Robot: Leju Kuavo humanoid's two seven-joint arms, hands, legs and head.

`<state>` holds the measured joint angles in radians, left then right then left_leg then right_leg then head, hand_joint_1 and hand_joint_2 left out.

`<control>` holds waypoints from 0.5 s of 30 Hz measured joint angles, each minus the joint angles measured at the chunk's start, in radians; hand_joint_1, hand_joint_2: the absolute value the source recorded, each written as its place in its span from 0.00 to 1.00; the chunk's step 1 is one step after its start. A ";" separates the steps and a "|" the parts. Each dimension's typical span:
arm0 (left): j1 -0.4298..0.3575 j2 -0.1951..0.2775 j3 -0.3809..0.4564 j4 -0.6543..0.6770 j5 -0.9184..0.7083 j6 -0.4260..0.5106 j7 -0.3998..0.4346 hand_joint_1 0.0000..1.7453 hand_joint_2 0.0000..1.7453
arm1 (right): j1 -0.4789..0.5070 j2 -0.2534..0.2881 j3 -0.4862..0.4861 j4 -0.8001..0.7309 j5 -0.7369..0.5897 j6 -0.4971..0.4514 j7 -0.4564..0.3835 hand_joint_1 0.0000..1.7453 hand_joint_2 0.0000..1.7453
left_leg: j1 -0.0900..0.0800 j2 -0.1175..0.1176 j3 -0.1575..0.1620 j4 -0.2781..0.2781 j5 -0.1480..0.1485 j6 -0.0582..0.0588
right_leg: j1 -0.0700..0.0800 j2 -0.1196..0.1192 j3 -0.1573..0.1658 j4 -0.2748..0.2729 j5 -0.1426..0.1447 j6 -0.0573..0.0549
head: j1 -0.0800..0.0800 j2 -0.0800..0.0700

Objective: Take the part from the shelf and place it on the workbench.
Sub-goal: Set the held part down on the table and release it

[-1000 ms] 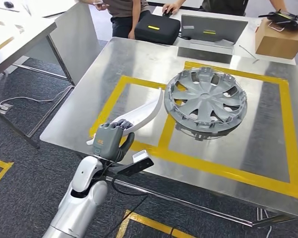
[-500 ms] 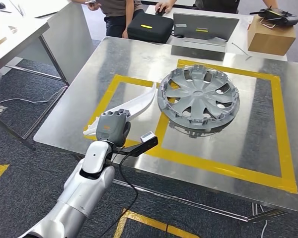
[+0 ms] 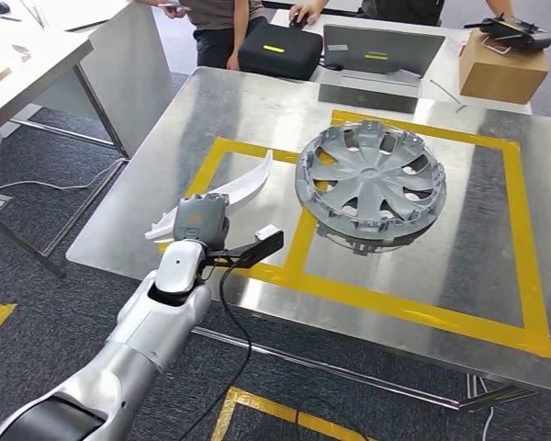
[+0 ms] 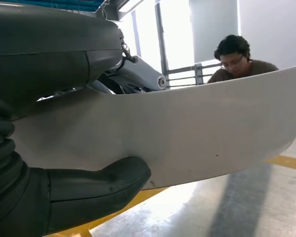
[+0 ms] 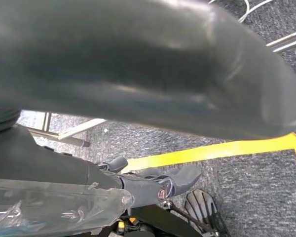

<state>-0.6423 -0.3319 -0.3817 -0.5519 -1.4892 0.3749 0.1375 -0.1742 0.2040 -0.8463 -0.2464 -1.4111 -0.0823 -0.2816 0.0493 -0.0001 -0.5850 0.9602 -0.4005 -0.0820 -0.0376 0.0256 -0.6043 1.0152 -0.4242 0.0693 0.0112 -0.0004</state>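
Note:
My left hand (image 3: 200,223) grips a long, curved white part (image 3: 220,199) near its middle and holds it over the front left corner of the steel workbench (image 3: 189,119), just above the yellow tape outline (image 3: 210,170). In the left wrist view the thumb (image 4: 101,190) presses on the white part (image 4: 199,128) from one side, with dark fingers on the other. I cannot tell whether the part touches the bench top. My right hand (image 5: 139,64) is a dark blur close to the lens over the floor, and how its fingers lie is unclear.
A grey wheel cover (image 3: 370,184) lies in the taped square to the right of the part. A black case (image 3: 279,48), a laptop (image 3: 376,57) and a cardboard box (image 3: 500,69) stand along the far edge, where people are. A white table (image 3: 30,64) stands on the left.
The view has shifted a little. My left arm has reached further forward, and the white part has moved left, away from the wheel cover, still held.

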 joint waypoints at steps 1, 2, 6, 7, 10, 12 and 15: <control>-0.006 -0.002 0.000 0.010 -0.001 -0.005 0.000 0.50 1.00 | 0.000 0.001 0.002 0.000 0.000 0.002 0.001 0.00 0.00 | 0.000 0.000 0.000 0.000 0.000 0.000 | 0.000 0.000 0.000 0.000 0.000 0.000 | 0.000 0.000; -0.010 -0.004 0.000 0.020 -0.001 -0.008 0.000 0.25 1.00 | -0.001 0.003 0.003 0.000 0.000 0.003 0.001 0.00 0.00 | -0.001 0.000 0.000 0.000 0.000 0.000 | -0.001 0.000 0.000 0.000 0.000 0.000 | 0.000 0.000; -0.022 -0.013 0.002 0.045 -0.001 -0.017 0.000 0.00 1.00 | -0.001 0.010 0.007 0.000 0.000 0.008 0.003 0.00 0.00 | -0.001 0.000 0.000 0.000 0.000 0.001 | -0.001 0.000 0.000 0.000 0.000 0.000 | 0.000 0.000; -0.023 -0.015 0.004 0.051 -0.001 -0.017 0.000 0.00 1.00 | -0.002 0.011 0.007 0.000 0.000 0.009 0.005 0.00 0.00 | -0.001 0.000 0.000 0.000 0.000 0.001 | -0.001 0.000 0.000 0.000 0.000 0.000 | 0.000 0.000; -0.024 -0.019 0.013 0.061 -0.001 -0.010 0.000 0.00 1.00 | -0.003 0.014 0.010 0.000 0.000 0.010 0.007 0.00 0.00 | -0.002 0.000 0.000 0.000 0.000 0.001 | -0.002 0.000 0.000 0.000 0.000 0.000 | 0.000 0.000; -0.026 -0.019 0.016 0.067 -0.001 -0.008 0.000 0.00 1.00 | -0.003 0.016 0.012 0.000 0.000 0.010 0.007 0.00 0.00 | -0.002 0.000 0.000 0.000 0.000 0.001 | -0.002 0.000 0.000 0.000 0.000 0.000 | 0.000 0.000; -0.027 -0.020 0.017 0.074 -0.001 -0.007 -0.001 0.00 0.25 | -0.004 0.017 0.015 0.000 0.000 0.010 0.007 0.00 0.00 | -0.002 0.000 0.000 0.000 0.000 0.001 | -0.002 0.000 0.000 0.000 0.000 0.000 | 0.000 0.000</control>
<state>-0.6694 -0.3520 -0.3643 -0.4777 -1.4901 0.3681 0.1367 -0.1779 0.2211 -0.8315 -0.2464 -1.4110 -0.0726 -0.2743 0.0477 0.0000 -0.5852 0.9602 -0.4006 -0.0807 -0.0392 0.0256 -0.6044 1.0151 -0.4242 0.0694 0.0111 -0.0004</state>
